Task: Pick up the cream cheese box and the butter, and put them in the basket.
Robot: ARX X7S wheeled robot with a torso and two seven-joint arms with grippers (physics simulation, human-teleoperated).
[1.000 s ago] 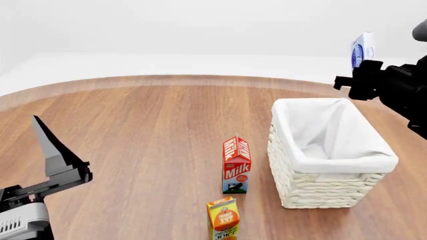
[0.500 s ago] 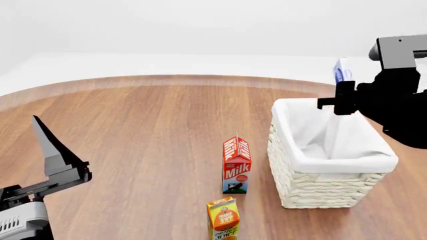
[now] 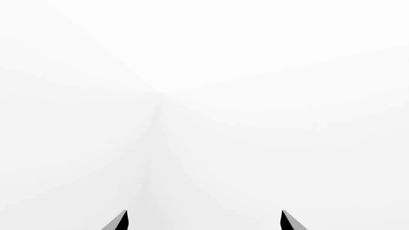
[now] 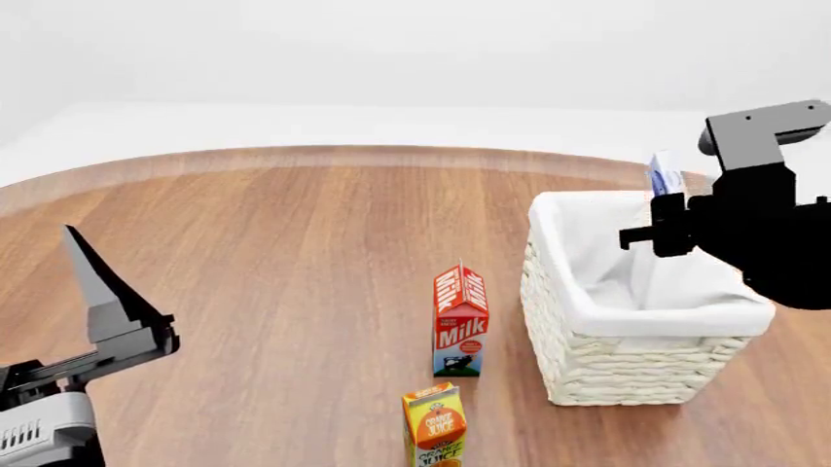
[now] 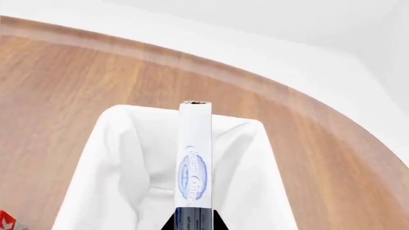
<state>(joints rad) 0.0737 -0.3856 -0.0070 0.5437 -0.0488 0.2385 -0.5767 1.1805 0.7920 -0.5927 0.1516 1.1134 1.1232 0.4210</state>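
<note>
The cream cheese box (image 4: 665,175) (image 5: 195,158), blue and white and seen edge-on, hangs above the far right side of the basket (image 4: 610,360) (image 5: 115,158). My right gripper (image 4: 668,209) (image 5: 195,221) is shut on its lower end, over the basket's white cloth liner. At the lower left of the head view my left gripper (image 4: 111,292) (image 3: 204,221) stands open, holding nothing, and its wrist view shows only white background. The butter is out of view.
A red-and-white milk carton (image 4: 460,319) stands left of the basket. An orange juice carton (image 4: 434,424) stands nearer me, at the bottom edge of the head view. The round wooden table (image 4: 286,253) curves away behind.
My right arm has swung leftward and down, carrying the cream cheese box from beyond the basket's far right corner to just above its opening. The left arm has not moved.
</note>
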